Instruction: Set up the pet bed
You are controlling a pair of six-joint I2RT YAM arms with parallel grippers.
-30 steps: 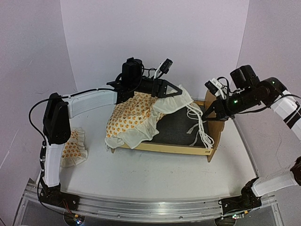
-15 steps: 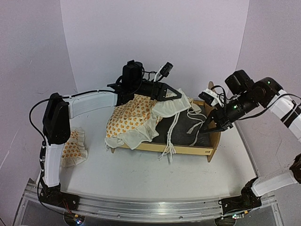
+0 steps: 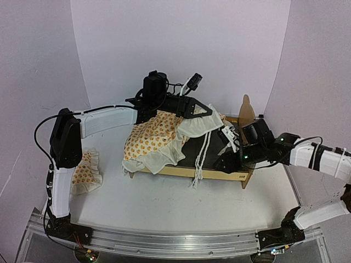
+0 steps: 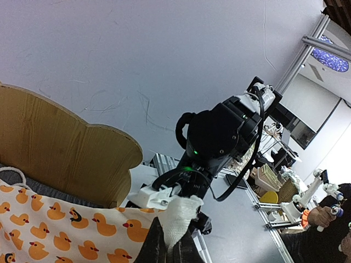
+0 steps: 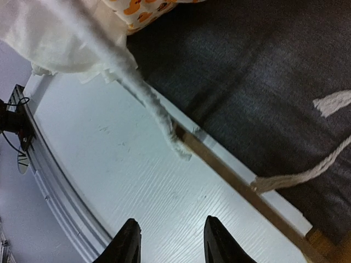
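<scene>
The pet bed (image 3: 219, 173) is a light plywood frame with a dark grey base (image 5: 263, 82), standing mid-table; its wavy headboard (image 4: 60, 153) rises at the right end. A duck-print ruffled cover (image 3: 153, 131) lies bunched over the bed's left half. My left gripper (image 4: 170, 246) is shut on a cream corner of the cover, held up above the bed (image 3: 204, 109). White ties (image 3: 198, 161) hang from that corner over the front rail (image 5: 247, 192). My right gripper (image 5: 171, 241) is open and empty, low over the table by the rail (image 3: 226, 159).
A small matching ruffled pillow (image 3: 88, 172) lies on the table at the left, beside the left arm's upright link (image 3: 66, 142). Another loose tie (image 5: 296, 178) crosses the rail. White walls close in behind and on both sides. An aluminium rail (image 3: 164, 241) runs along the near edge.
My right gripper opened and dropped from above the bed's right end down to its front rail. The ties swung left and now hang over that rail.
</scene>
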